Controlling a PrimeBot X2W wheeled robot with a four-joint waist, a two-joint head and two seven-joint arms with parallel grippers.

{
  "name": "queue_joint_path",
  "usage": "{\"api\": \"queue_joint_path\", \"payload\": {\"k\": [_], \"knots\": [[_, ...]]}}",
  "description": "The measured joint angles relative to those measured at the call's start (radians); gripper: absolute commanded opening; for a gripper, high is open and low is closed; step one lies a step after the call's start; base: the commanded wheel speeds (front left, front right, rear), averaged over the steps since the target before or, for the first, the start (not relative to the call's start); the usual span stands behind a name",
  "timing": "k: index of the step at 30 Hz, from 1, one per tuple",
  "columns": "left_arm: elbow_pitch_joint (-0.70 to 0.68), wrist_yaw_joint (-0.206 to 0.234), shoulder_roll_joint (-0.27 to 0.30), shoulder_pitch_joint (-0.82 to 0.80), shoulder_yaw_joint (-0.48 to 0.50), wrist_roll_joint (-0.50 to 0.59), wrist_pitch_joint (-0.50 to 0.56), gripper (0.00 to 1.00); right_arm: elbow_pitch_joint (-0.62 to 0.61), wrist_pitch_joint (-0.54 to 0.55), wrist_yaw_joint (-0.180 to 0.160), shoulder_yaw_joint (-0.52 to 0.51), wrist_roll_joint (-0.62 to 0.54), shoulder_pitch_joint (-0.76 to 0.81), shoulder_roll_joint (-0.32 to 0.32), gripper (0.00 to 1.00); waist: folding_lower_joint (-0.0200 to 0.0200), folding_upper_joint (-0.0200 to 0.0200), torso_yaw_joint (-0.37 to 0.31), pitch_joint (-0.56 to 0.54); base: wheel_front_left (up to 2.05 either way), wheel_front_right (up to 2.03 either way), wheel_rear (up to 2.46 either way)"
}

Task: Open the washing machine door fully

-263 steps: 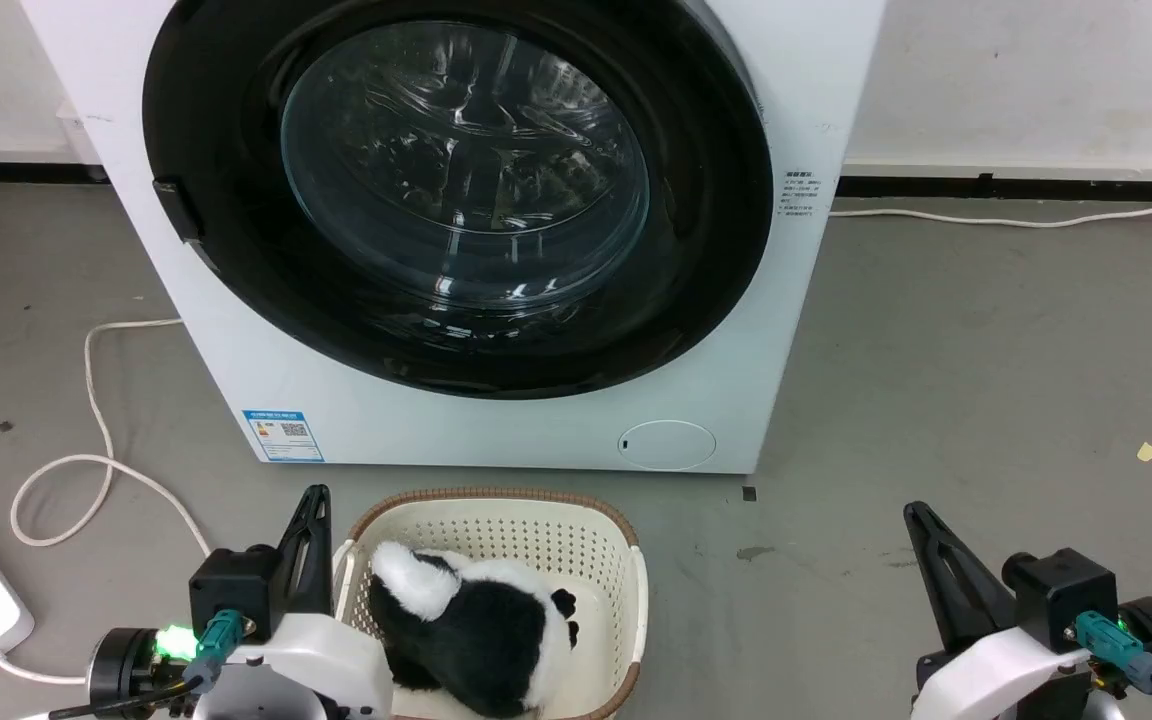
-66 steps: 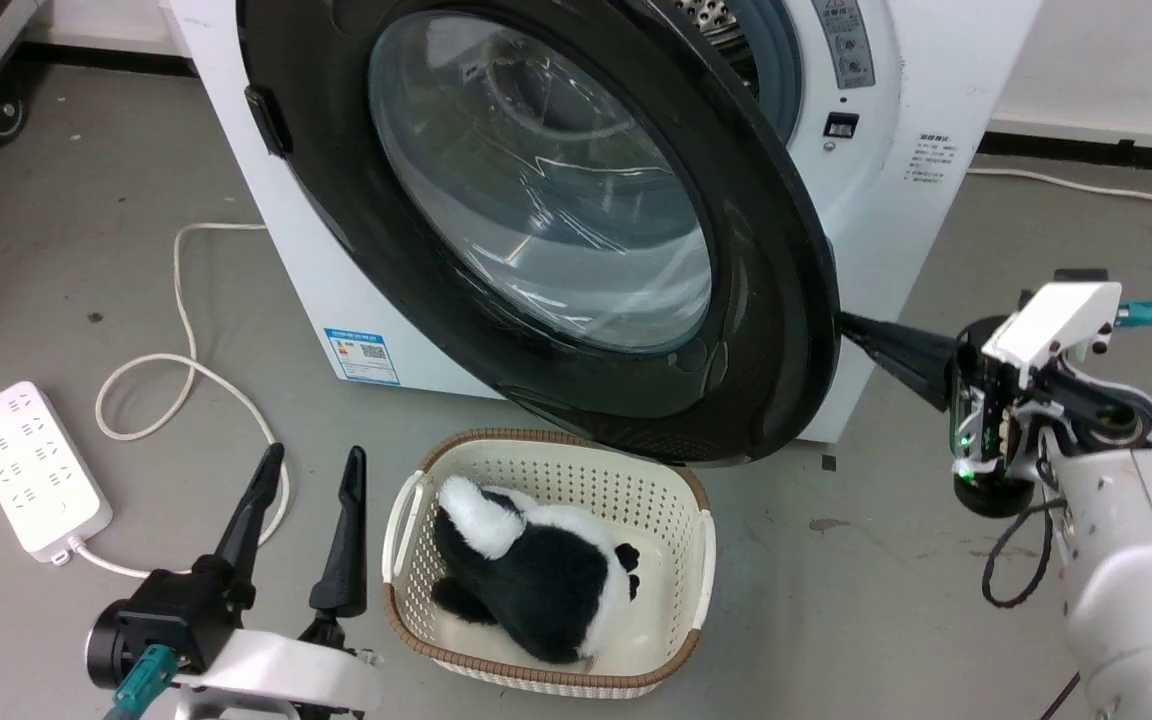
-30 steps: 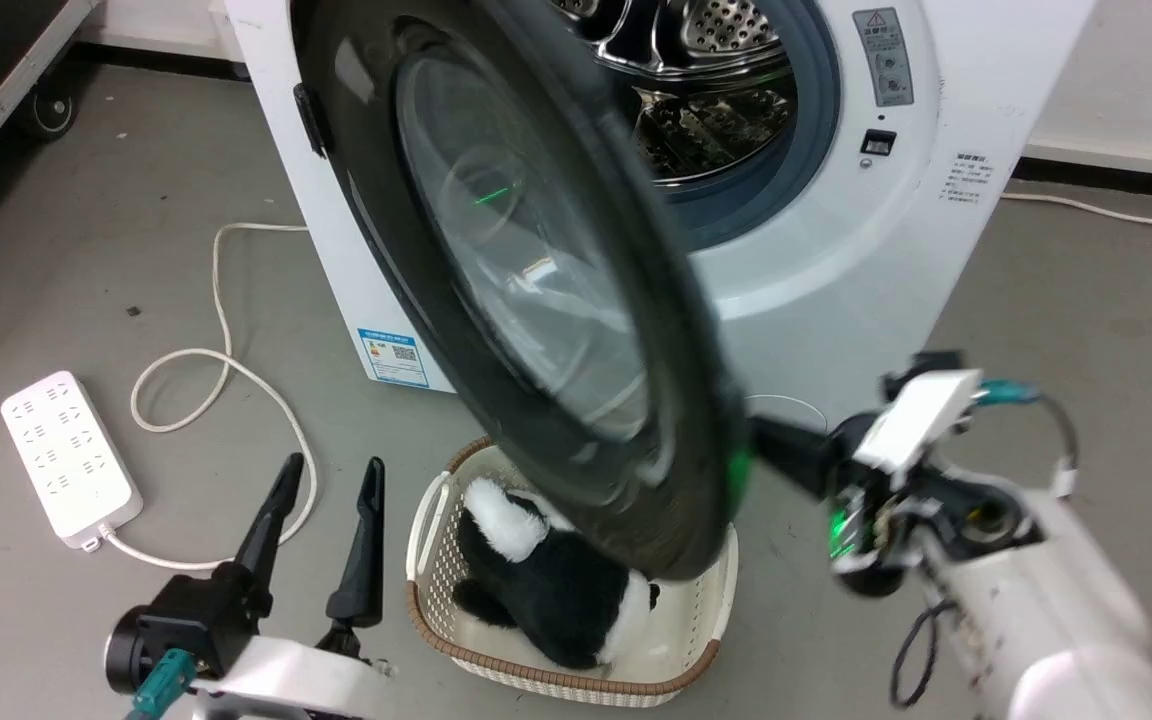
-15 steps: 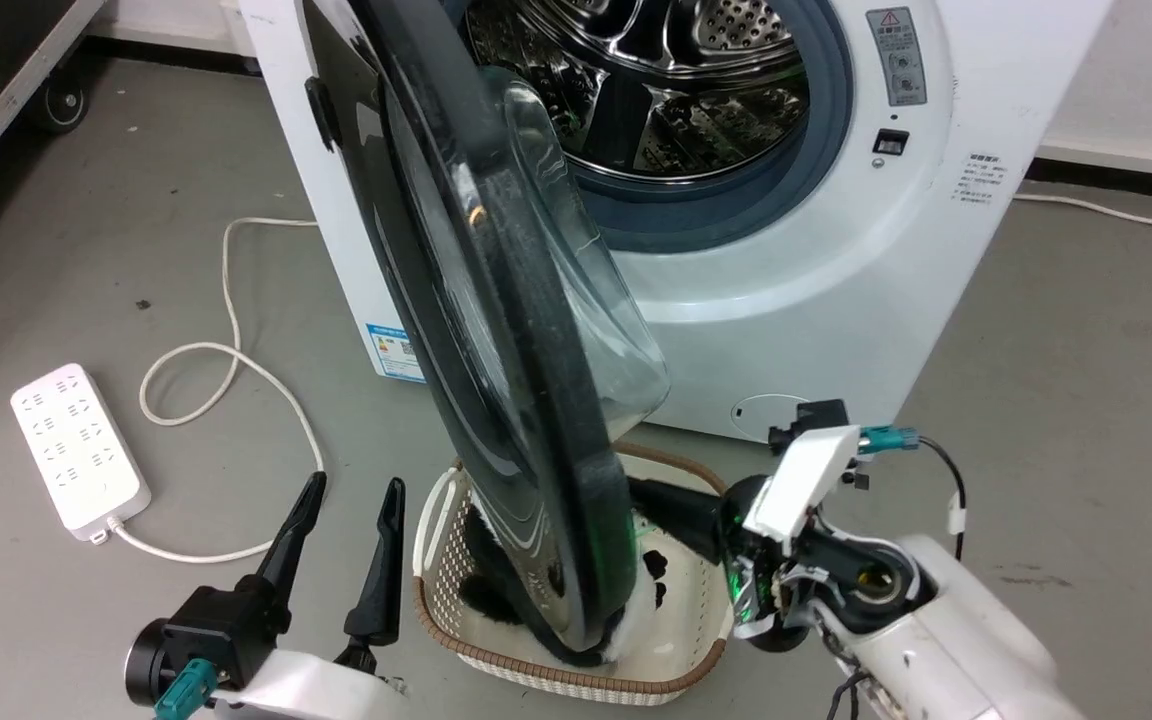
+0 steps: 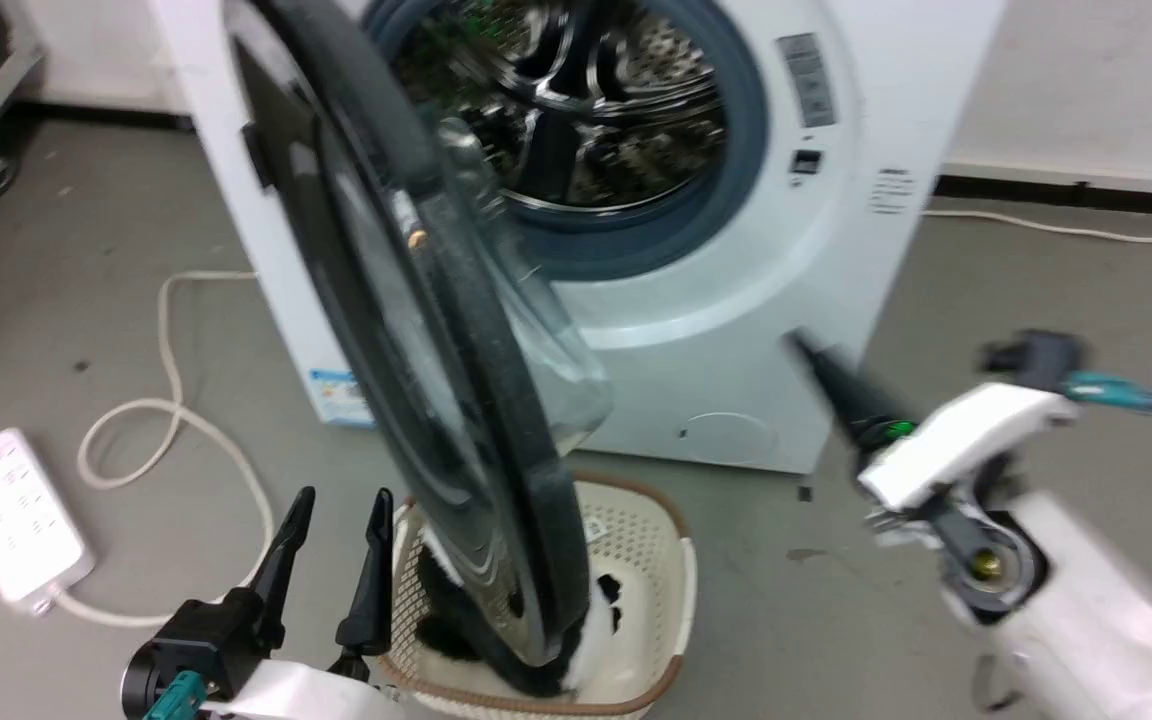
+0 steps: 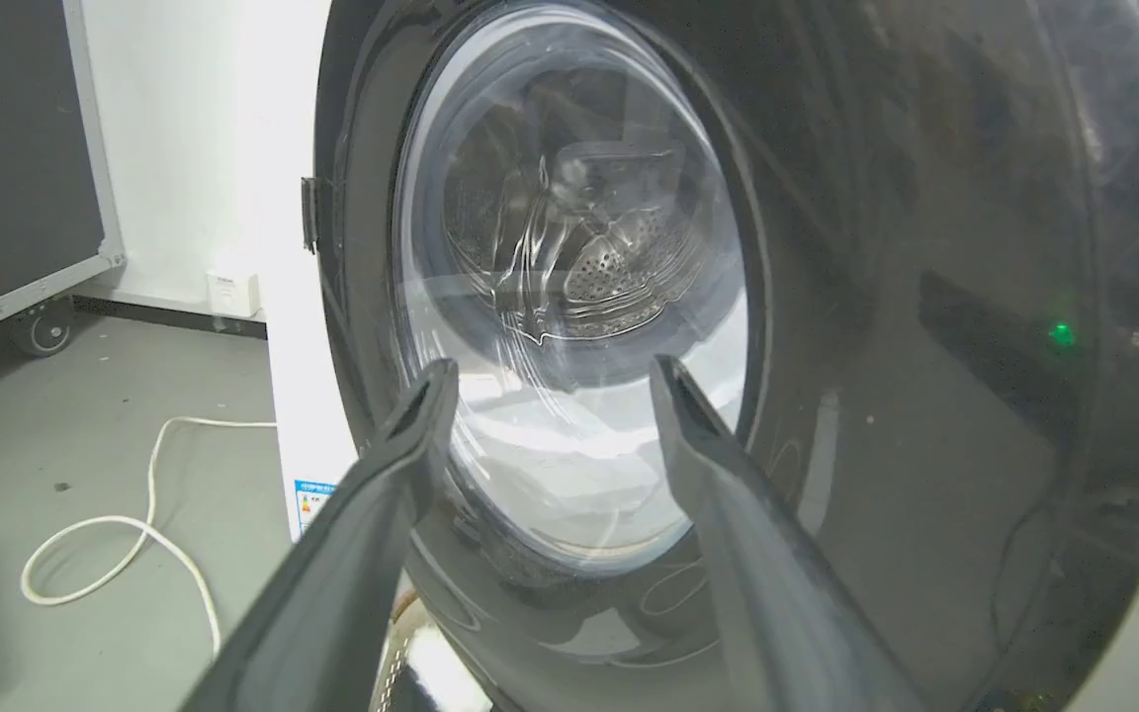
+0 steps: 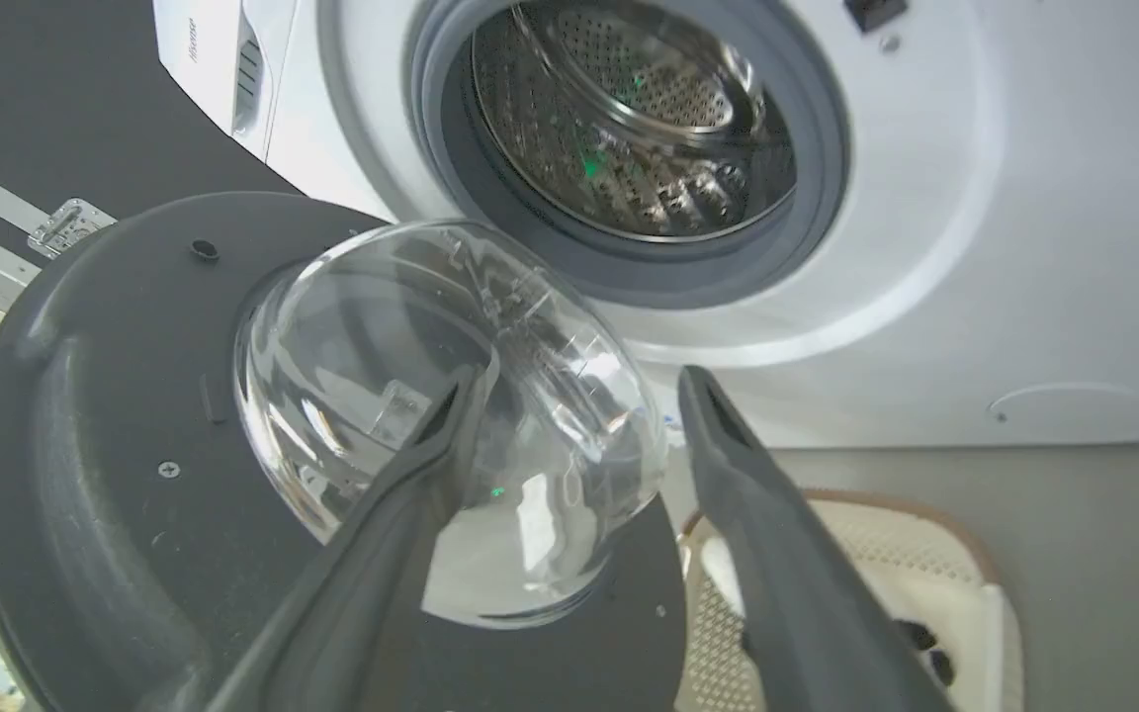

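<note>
washing machine door half open, ungripped
Could get swung shut: left gripper and right gripper are spread, empty.

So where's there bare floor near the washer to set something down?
Bare grey concrete floor lies right of the white washing machine. Left, floor between the machine and the white power strip is crossed by a looped white cable. Crowded in front: the glossy black round door hangs over the cream perforated basket.

Head looks down — 2 wrist views close, opposite faces of door.
</note>
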Motion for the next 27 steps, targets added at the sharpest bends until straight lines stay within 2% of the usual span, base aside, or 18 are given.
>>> {"api": "queue_joint_path", "payload": {"k": [1,5,7,10,12,14,16,19,27], "knots": [[-0.001,0.0,-0.008,0.001,0.012,-0.003,0.0,1.0,-0.032,-0.193,0.0,0.004,-0.219,0.013,-0.078,1.0,0.0,0.0,-0.032,-0.014,0.0,0.0,0.0],[-0.004,0.0,-0.013,0.002,0.025,-0.003,0.0,1.0,-0.046,-0.255,0.0,-0.079,-0.54,0.082,-0.128,1.0,0.0,0.0,-0.074,-0.03,0.0,0.0,0.0],[-0.008,0.0,-0.014,0.003,0.039,-0.004,0.0,1.0,-0.092,-0.258,0.0,-0.199,-0.736,0.141,-0.116,1.0,0.0,0.0,-0.094,-0.034,0.0,0.0,0.0],[-0.011,0.0,-0.013,0.011,0.056,-0.014,0.0,1.0,-0.242,-0.259,0.0,-0.406,-1.027,0.273,-0.033,1.0,0.0,0.0,-0.119,-0.036,0.0,0.0,0.0],[-0.009,0.0,-0.012,0.019,0.068,-0.018,0.0,1.0,-0.351,-0.259,0.0,-0.516,-1.19,0.389,0.064,1.0,0.0,0.0,-0.128,-0.035,0.0,0.0,0.0],[-0.006,0.0,-0.01,0.021,0.077,-0.021,0.0,1.0,-0.453,-0.259,0.0,-0.58,-1.328,0.5,0.156,1.0,0.0,0.0,-0.13,-0.034,0.0,0.0,0.0],[-0.003,0.0,-0.008,0.022,0.084,-0.021,0.0,1.0,-0.537,-0.259,0.002,-0.616,-1.403,0.584,0.209,1.0,0.0,0.0,-0.13,-0.034,0.0,0.0,0.0],[0.004,0.0,-0.003,0.024,0.081,-0.021,0.0,1.0,-0.61,-0.259,0.002,-0.645,-1.463,0.671,0.222,1.0,0.0,0.0,-0.123,-0.034,0.0,0.0,0.0],[0.031,0.0,0.019,0.063,0.065,0.029,0.0,1.0,-0.612,-0.259,0.002,-0.634,-1.357,0.78,0.222,1.0,0.0,0.0,-0.112,-0.043,0.0,0.0,0.0]]}}
